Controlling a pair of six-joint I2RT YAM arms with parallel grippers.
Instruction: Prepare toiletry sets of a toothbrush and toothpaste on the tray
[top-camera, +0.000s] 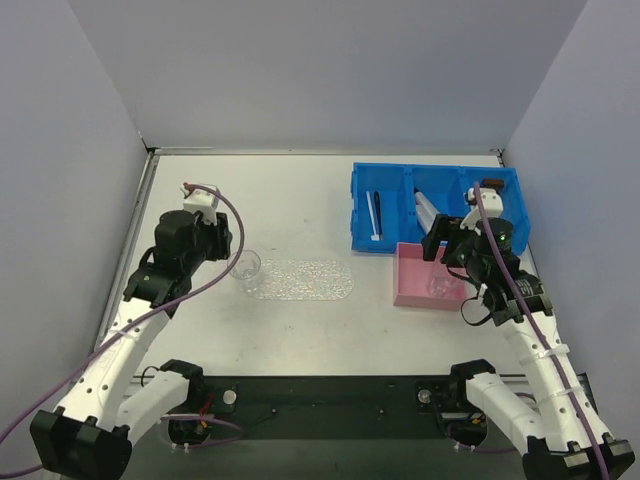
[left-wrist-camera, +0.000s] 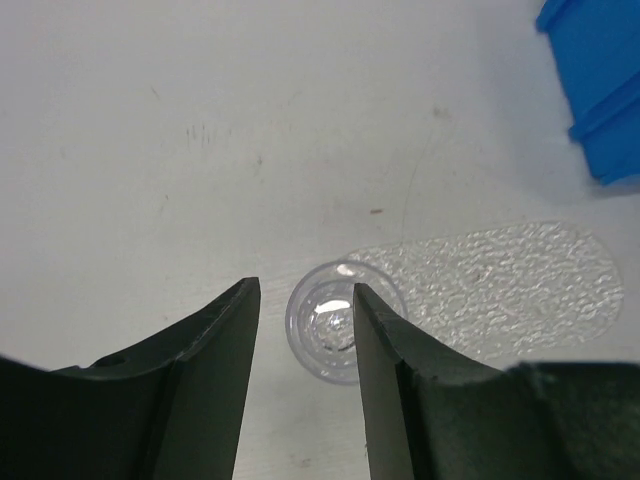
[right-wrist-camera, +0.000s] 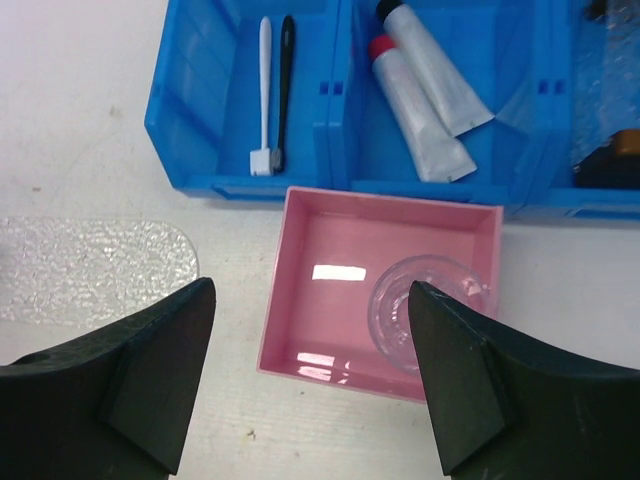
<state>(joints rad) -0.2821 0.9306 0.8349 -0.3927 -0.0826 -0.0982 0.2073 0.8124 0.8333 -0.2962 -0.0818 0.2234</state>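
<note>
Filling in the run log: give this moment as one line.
left tool: open, over clear cup at tray end | right tool: open, above pink box | toothbrushes, toothpaste: in blue bin | sets: none yet

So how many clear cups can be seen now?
2. One clear cup stands at the left end of the tray; the second cup stands inside the pink box. Others may be hidden in the blue bin, whose right compartment is partly seen.
</note>
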